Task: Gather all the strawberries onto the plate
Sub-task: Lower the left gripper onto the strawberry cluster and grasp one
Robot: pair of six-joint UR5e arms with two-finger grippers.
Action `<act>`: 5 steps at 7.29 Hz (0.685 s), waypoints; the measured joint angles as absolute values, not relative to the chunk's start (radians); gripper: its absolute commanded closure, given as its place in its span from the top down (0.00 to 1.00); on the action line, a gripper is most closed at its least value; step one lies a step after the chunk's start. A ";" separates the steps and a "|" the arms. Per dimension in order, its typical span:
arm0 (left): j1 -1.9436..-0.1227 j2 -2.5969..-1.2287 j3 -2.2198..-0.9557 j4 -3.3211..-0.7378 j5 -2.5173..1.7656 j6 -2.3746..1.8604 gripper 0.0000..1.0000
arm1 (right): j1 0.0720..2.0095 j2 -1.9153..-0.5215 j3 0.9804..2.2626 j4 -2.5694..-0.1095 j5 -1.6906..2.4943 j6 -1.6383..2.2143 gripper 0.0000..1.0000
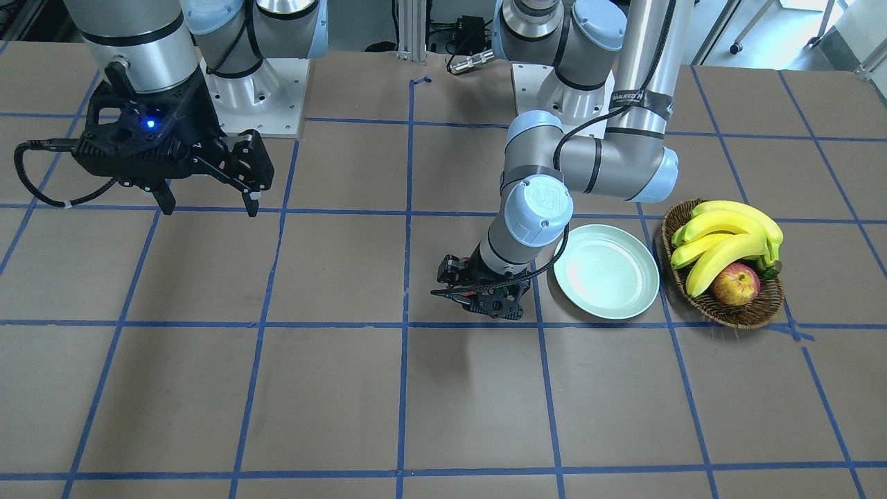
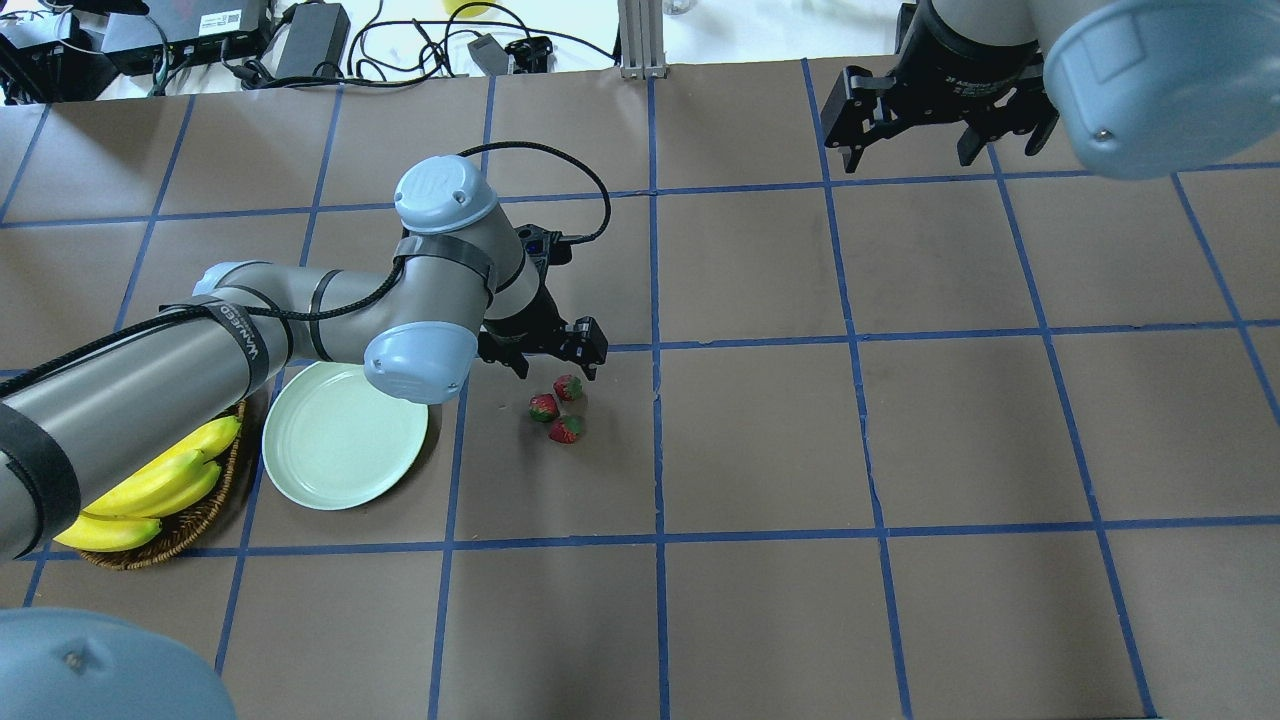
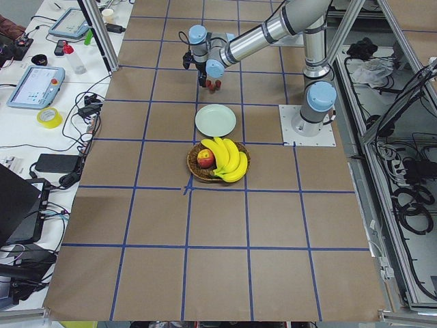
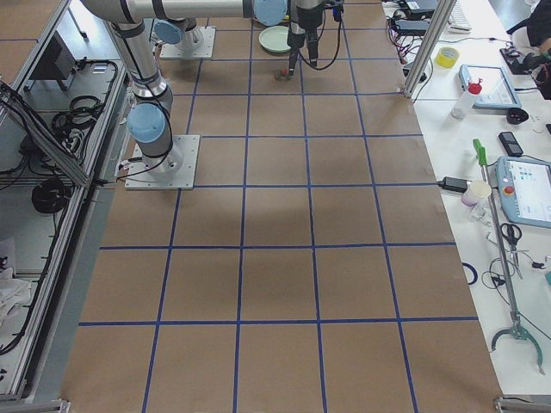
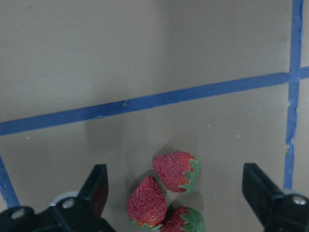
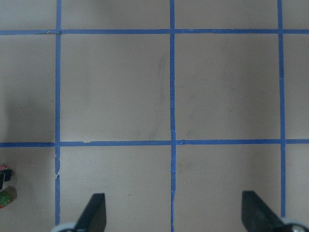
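A: Where does everything sit?

B: The three strawberries lie bunched on the counter, just right of the plate in the overhead view. The plate holds nothing yet. The left claw hangs over them, spread wide and empty. The right claw, also spread and empty, is well apart at the upper left of the front view.

A: How should the robot take one cleanly?

B: Probably by centring on the uppermost strawberry in the left wrist view, since it sticks out of the bunch. The fingers should come down clear of its neighbours and close gently.

A: What is unclear?

B: The lowest strawberry is cut off by that view's bottom edge. In the front view the left arm hides all three.
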State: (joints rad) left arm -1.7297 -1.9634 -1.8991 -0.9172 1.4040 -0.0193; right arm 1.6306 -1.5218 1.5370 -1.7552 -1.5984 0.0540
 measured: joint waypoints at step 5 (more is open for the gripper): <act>-1.751 -1.989 -1.900 -0.918 1.405 -0.018 0.32 | 1.631 -1.522 1.537 -1.757 -1.598 0.050 1.00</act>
